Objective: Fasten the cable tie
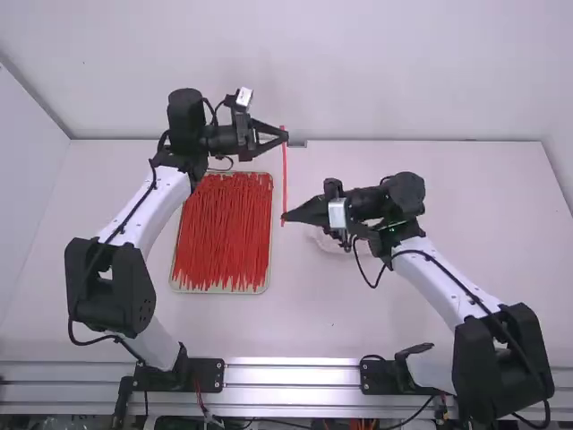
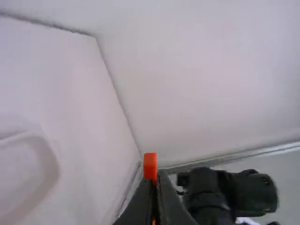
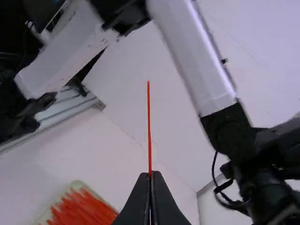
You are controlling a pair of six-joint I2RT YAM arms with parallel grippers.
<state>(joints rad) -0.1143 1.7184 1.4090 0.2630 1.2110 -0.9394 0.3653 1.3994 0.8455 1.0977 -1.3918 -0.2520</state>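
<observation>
The red cable tie [image 1: 285, 175] runs twelve to six; the left gripper [image 1: 283, 135] clamps its twelve-o'clock end, the right gripper [image 1: 286, 216] its six.

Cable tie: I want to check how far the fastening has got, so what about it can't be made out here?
- High view: the cable tie is too thin to tell head from tail or see a slot.
- Left wrist view: all but one blurred end is hidden by the left hand.
- Right wrist view: the gripped part is hidden inside the right hand; the tray of ties is cut off by the picture's edge.
</observation>
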